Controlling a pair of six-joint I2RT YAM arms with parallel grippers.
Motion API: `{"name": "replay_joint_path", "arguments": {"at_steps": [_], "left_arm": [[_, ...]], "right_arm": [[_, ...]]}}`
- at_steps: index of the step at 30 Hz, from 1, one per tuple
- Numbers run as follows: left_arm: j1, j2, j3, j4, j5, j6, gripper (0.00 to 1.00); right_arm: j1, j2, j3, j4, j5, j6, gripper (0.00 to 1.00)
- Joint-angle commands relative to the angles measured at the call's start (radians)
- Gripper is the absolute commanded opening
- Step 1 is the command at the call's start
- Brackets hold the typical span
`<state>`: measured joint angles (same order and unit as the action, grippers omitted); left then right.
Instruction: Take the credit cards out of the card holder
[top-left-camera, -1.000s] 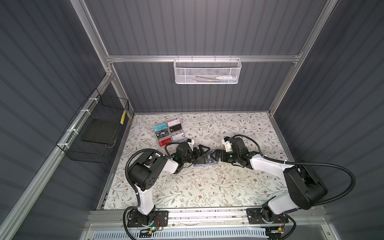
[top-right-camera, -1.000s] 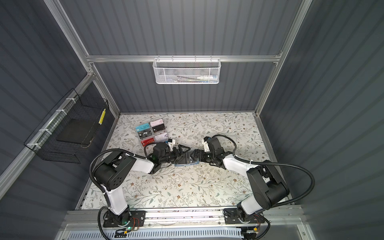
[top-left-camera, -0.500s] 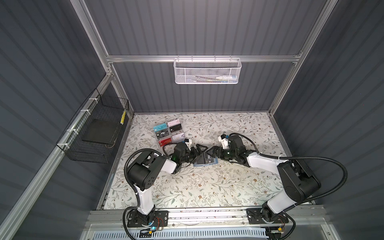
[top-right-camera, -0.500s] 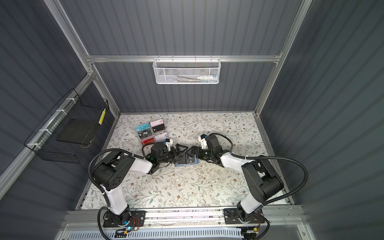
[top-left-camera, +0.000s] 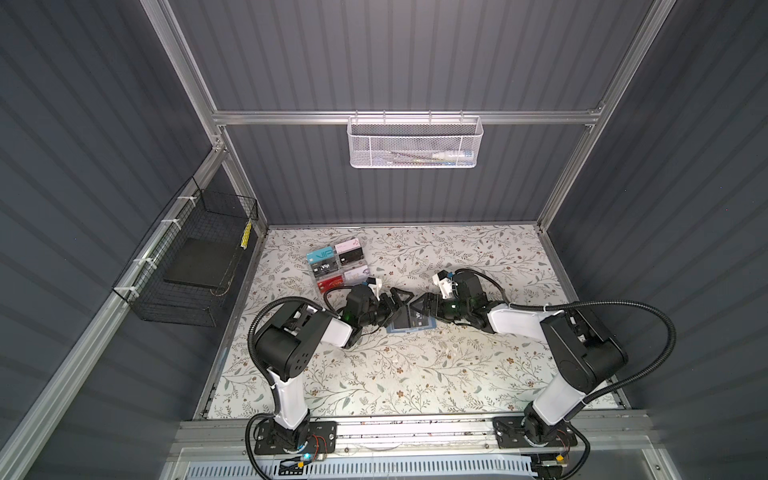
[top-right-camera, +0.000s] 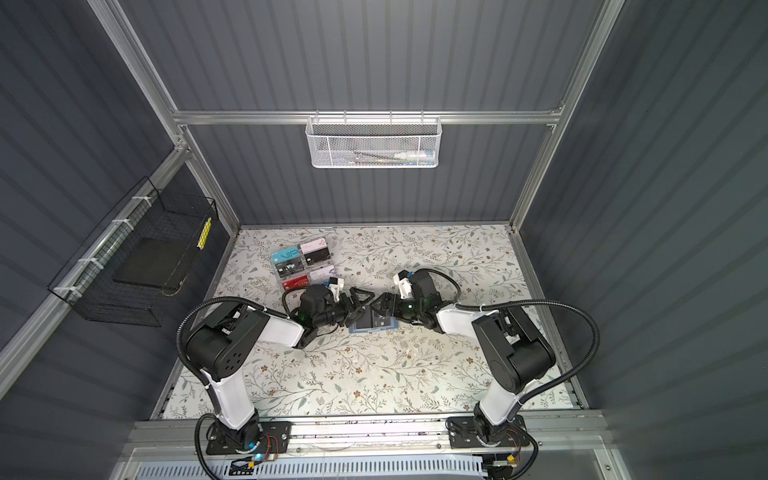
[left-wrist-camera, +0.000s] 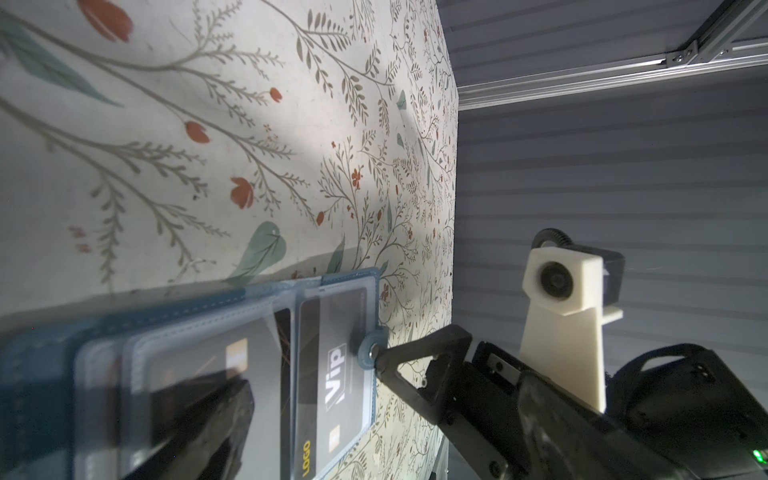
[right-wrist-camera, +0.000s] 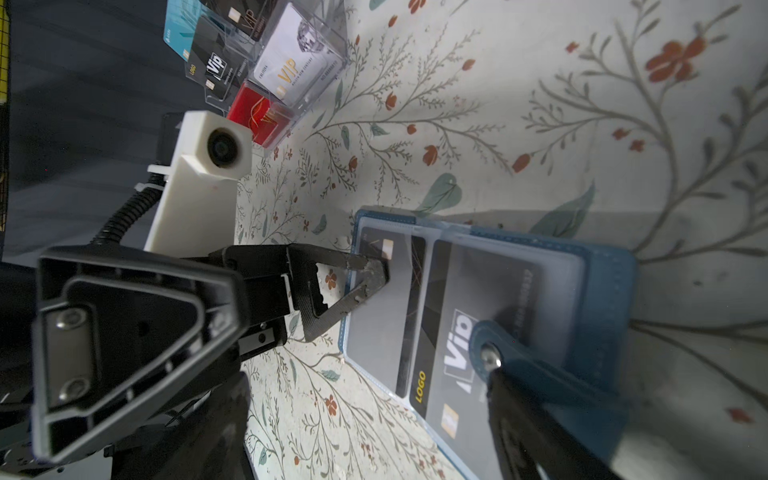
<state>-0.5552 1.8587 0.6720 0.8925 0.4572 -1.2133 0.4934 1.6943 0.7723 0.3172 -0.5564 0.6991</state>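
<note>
Right wrist view: the slate-blue, leather-like folding card holder (right-wrist-camera: 602, 282) lies open and flat on the floral tablecloth (right-wrist-camera: 498, 124), between the two grippers.
Credit cards: the thin black plastic credit cards (right-wrist-camera: 457, 345) sit inside the translucent sleeves, and one is lettered "VIP". None looks drawn out.
Left gripper (top-left-camera: 395, 306): the jaws are spread wide and grip nothing. One fingertip (right-wrist-camera: 370, 270) rests on the sleeve page nearest it.
Right gripper (top-left-camera: 419, 311): both fingers show, one with its tip at the round blue snap tab (left-wrist-camera: 368, 353). No partner lies against it, so the jaws stand apart and empty.
Risk, tab: catching the tab instead of a card could flip the holder shut.
Risk, sleeve: the cards lie flush, so a pinch may take sleeve and card together and drag the holder.
Risk, hold-down: if the left fingertip slips, the holder will probably slide.
Risk, rack: the clear acrylic rack of coloured cards (top-left-camera: 338, 268) stands near the left arm, where a wide swing could knock it.
</note>
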Motion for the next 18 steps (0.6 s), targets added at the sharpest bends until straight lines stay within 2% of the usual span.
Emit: {"name": "replay_joint_path", "arguments": {"at_steps": [1, 18], "left_arm": [[0.007, -0.007, -0.015, -0.012, 0.006, -0.002, 1.00], [0.005, 0.002, 0.036, -0.040, 0.037, 0.002, 1.00]], "right_arm": [[0.000, 0.004, -0.019, 0.031, -0.001, 0.005, 0.89], [-0.032, 0.012, -0.138, 0.131, -0.004, 0.028, 0.88]]}}
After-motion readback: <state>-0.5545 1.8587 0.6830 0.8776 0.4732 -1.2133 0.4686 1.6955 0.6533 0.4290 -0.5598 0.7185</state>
